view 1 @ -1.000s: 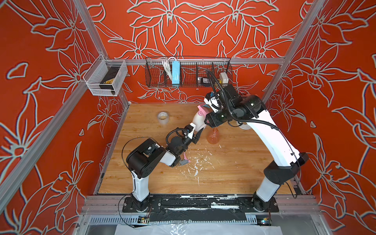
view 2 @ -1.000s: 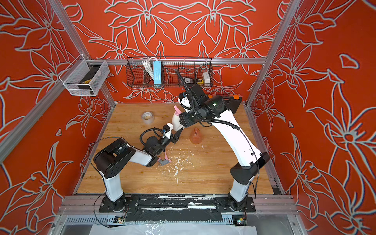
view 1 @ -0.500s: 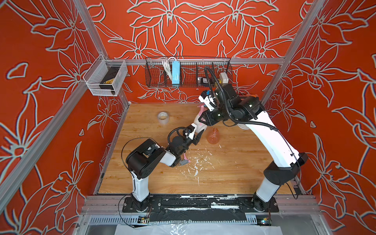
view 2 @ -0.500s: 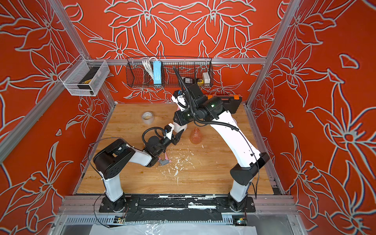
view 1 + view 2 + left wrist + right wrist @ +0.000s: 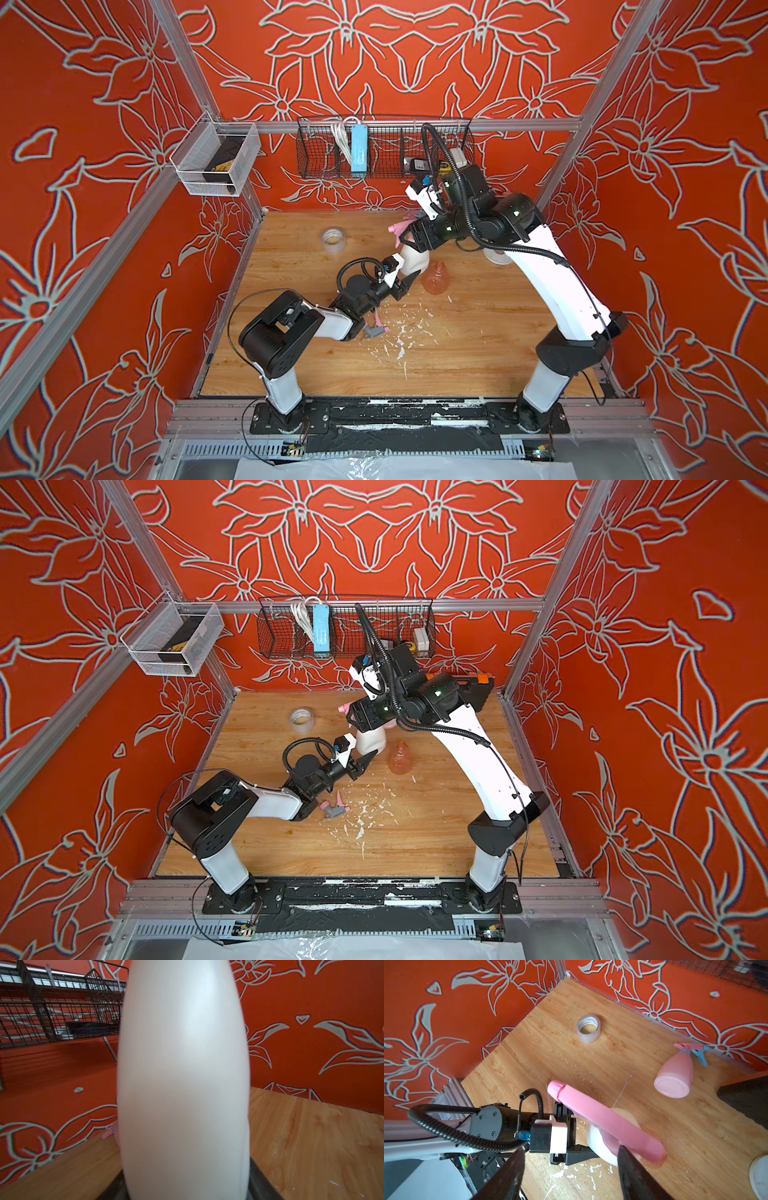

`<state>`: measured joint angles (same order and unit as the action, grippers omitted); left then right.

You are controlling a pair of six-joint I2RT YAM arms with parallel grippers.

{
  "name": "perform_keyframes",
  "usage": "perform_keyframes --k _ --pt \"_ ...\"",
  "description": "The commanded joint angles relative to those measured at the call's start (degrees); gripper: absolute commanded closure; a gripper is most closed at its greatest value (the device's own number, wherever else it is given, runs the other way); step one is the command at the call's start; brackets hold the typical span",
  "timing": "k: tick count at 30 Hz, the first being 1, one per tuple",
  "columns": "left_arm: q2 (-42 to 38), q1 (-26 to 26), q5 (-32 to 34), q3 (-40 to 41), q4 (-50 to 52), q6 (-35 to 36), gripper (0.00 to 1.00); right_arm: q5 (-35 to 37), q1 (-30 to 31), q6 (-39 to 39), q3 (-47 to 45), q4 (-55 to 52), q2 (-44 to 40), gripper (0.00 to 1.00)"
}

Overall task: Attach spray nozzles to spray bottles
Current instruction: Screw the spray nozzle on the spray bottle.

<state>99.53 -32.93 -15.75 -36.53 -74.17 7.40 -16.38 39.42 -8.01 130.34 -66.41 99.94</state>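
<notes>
While left hand (image 5: 584, 1133) holds cream bottle (image 5: 182, 1084), right hand (image 5: 570, 1148) has opened.

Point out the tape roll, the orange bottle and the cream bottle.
tape roll (image 5: 588, 1038): right wrist view, clear side wall.
orange bottle (image 5: 436, 283): in a top view, rounded body.
cream bottle (image 5: 182, 1084): left wrist view, mid body.

Take the upright bottle (image 5: 409, 261) at the middle of the table (image 5: 478, 361) as the dial's centre, with 12 o'clock toward the back wall (image 5: 374, 62). A nozzle (image 5: 397, 227) sits on its top. A second bottle (image 5: 436, 281) is just beside it at 4 o'clock. Another roll (image 5: 496, 257) lies farther off at 3 o'clock. A tape roll (image 5: 333, 240) lies at 10 o'clock and a loose nozzle (image 5: 376, 330) at 7 o'clock. At 12 o'clock, near the wall, a third bottle (image 5: 675, 1076) lies on its side.
</notes>
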Motion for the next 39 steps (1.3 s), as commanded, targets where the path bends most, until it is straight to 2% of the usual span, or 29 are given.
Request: perform_keyframes --k 1,6,12,18,21,24,33,36,39 --pt "-2.63 2.07 -9.47 -0.99 2.73 -1.92 0.61 -2.71 -2.80 6.92 1.67 0.66 -2.04 0.24" --pt "-5.15 3.50 -13.61 -1.61 6.22 -2.48 0.60 -6.76 -4.51 14.11 -0.98 4.27 -0.93 0.18" --pt "-6.48 3.75 -16.27 -2.40 9.27 -2.45 0.60 -11.63 -4.53 17.09 0.68 3.39 2.75 0.21" --pt "-7.14 3.84 -17.04 -2.22 9.65 -2.39 0.60 -12.31 -4.94 18.78 1.96 3.25 5.09 0.22" --pt "-7.49 4.10 -17.04 -2.20 9.86 -2.30 0.60 -13.72 -5.32 18.44 2.51 2.81 5.96 0.35" --pt "-7.76 4.53 -16.95 -2.13 9.63 -2.63 0.60 -14.66 -5.40 17.93 1.93 2.92 5.89 0.53" --pt "-8.55 5.32 -16.55 -1.78 8.61 -3.31 0.60 -12.98 -5.48 15.63 -6.26 10.50 1.39 0.99" --pt "-9.20 5.57 -16.16 -1.29 7.56 -4.00 0.60 -12.05 -5.54 14.08 -10.04 13.83 -0.31 1.00" --pt "-9.51 5.86 -16.29 -0.78 5.55 -5.57 0.61 -11.24 -5.62 10.85 -18.47 23.37 -4.48 1.00"
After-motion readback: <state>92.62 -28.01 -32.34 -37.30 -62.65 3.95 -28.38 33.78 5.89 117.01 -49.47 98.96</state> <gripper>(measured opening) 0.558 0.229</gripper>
